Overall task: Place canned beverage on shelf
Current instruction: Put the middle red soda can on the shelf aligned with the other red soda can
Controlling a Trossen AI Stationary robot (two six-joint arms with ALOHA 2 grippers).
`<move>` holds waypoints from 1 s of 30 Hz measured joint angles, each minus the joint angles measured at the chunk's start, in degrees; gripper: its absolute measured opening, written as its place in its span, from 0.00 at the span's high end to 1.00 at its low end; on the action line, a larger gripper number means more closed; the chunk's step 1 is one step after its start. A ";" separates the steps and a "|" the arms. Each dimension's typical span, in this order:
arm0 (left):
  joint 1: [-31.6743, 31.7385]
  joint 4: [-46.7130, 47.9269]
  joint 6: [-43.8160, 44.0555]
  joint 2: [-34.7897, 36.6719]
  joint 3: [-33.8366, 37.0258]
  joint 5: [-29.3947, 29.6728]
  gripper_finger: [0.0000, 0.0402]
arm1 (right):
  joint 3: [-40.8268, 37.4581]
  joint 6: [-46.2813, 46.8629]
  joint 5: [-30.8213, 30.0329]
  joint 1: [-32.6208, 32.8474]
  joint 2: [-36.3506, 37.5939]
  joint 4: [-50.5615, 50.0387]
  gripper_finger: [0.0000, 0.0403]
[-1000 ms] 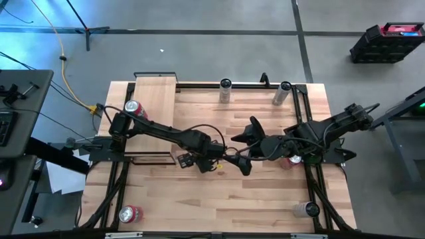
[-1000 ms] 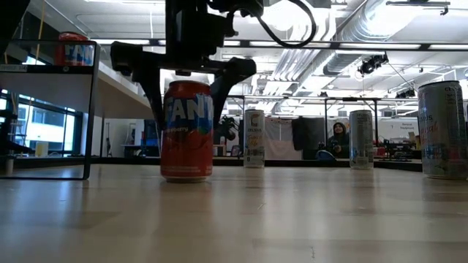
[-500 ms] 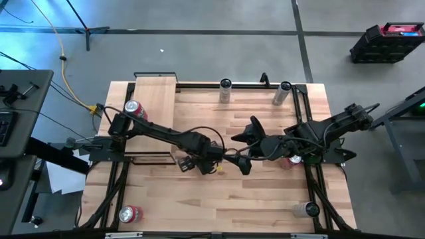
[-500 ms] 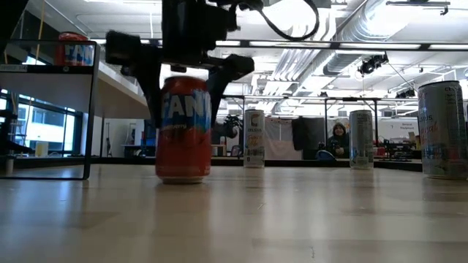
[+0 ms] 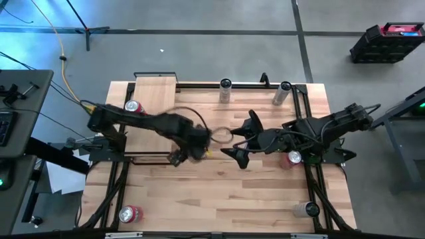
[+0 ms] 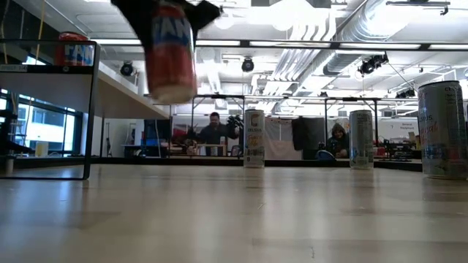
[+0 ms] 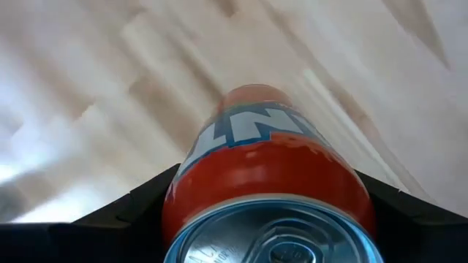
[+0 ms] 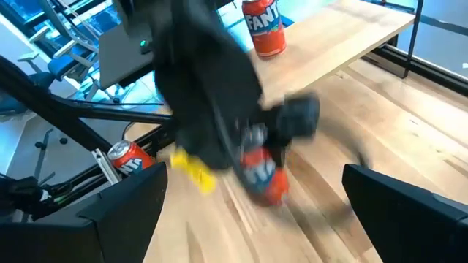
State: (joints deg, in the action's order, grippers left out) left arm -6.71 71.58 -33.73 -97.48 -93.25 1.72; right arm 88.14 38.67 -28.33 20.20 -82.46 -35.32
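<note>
"fan" reads on the orange can [image 8: 263,28] standing on the shelf [image 8: 344,44].

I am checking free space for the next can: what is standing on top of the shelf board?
One orange Fanta can stands upright on the shelf, near the middle of its left edge. The left arm crosses part of the board, so what lies beneath it is hidden.

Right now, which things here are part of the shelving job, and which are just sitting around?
In use: orange Fanta can, lifted in the left gripper; shelf.
Sitting around: Fanta can already on shelf, two slim cans at back, right gripper, open and waiting.
</note>
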 joint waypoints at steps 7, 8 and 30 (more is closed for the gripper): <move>6.63 0.49 8.58 11.47 -0.02 3.96 0.29 | 0.00 -2.86 0.53 -2.97 0.04 -0.03 0.01; 7.77 1.29 9.71 12.81 -0.02 5.09 0.29 | 0.00 -3.16 1.08 -3.40 0.04 -0.04 0.01; 25.55 18.39 17.74 15.31 1.81 7.60 0.29 | 0.00 -17.50 10.62 -13.80 0.04 -0.01 0.01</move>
State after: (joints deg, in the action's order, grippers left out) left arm 18.85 89.97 -15.99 -82.17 -91.44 9.32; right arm 88.14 21.17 -17.71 6.40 -82.41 -35.33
